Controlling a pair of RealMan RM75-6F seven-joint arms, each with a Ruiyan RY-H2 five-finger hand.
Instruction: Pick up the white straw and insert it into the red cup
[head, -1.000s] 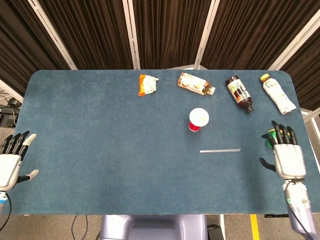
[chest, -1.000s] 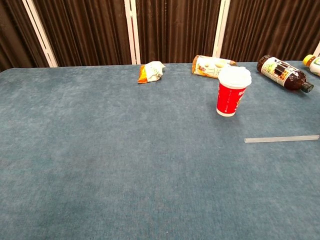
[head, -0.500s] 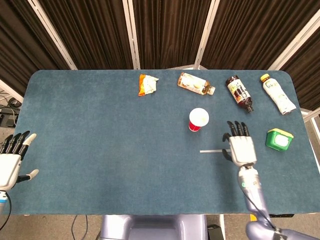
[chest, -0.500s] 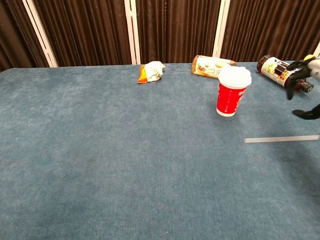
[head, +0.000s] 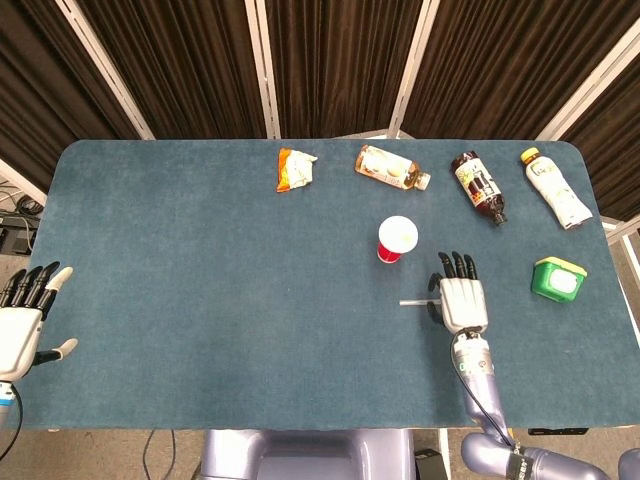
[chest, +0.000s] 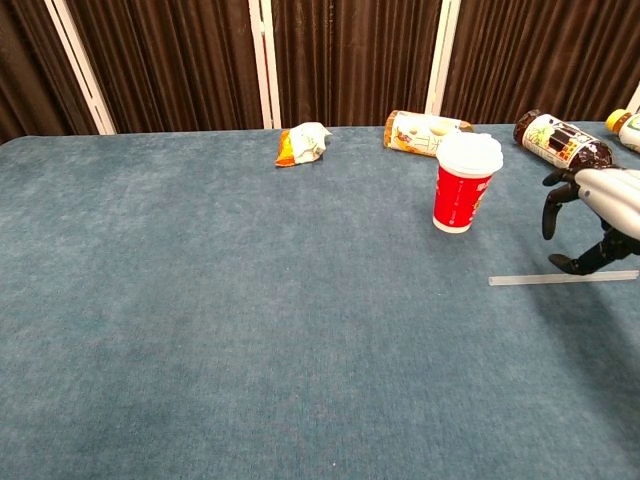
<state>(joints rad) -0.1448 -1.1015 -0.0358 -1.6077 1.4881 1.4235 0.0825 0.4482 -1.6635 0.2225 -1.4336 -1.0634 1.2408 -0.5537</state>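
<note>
Since a second ago the right hand has swept in from the desk's right edge, off the green tub, to hang over the white straw. Its fingers now curl downward with the thumb tip just above the straw, whose right part lies beneath them.

We see the white straw lying flat on the surface, near the upright, white-lidded red cup.
</note>
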